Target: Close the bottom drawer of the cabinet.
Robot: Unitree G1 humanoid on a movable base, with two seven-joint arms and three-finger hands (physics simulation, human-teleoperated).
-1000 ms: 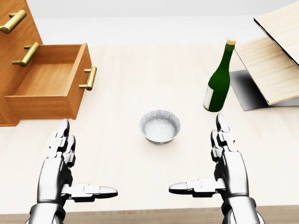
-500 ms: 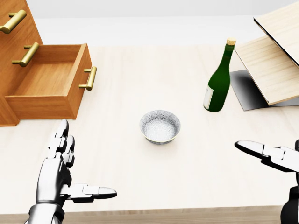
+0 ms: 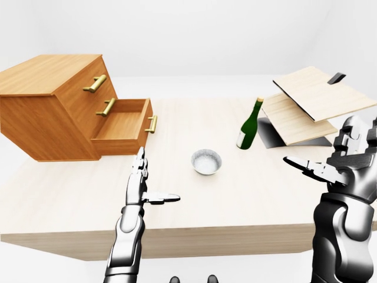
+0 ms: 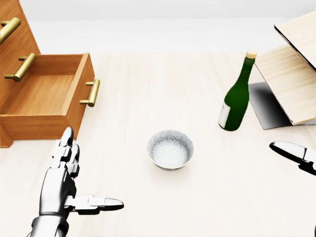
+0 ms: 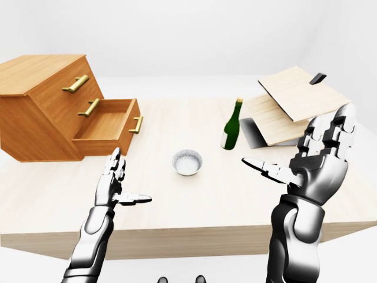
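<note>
A pale wooden table [image 3: 247, 194] in a white room; my left hand [image 4: 63, 185] and right hand [image 5: 321, 156] are spread, empty. The eye views show more of the cabinet [image 3: 50, 103].

head view: steep downward look from above the table [image 4: 148, 74], close in; only part of the cabinet [image 4: 12, 59] at left edge
left-eye view: shallower, farther back, whole table and near edge visible, faces across it to white wall
right-eye view: same pose, shifted slightly right; things sit further left
shared by all: open drawer [image 3: 121, 127], bowl [image 4: 170, 149], bottle [image 5: 232, 125], slanted boards [image 3: 312, 103]
eye pair only: cabinet top, both forearms
</note>
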